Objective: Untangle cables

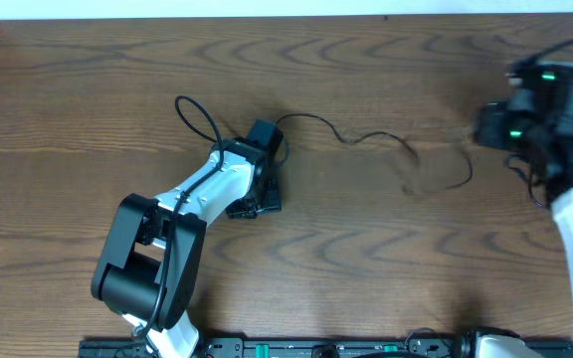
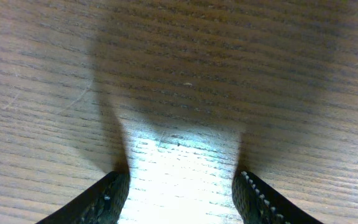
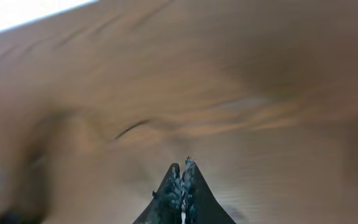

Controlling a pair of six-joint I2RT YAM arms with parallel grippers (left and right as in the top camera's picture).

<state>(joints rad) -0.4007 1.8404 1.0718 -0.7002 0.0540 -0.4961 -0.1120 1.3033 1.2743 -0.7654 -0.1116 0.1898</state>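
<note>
Nearest, the left pincer (image 2: 180,186) hangs partly open over the bare wooden table (image 2: 185,74), its two fingers touching nothing. The overhead view shows the black cord (image 1: 306,117). It starts beside the left pincer, then runs right as a thin wavy line to a loose curl near the right pincer (image 3: 181,165). That pincer's fingers are pressed together, but its own view is too blurred to tell whether anything thin is pinched between them.
</note>
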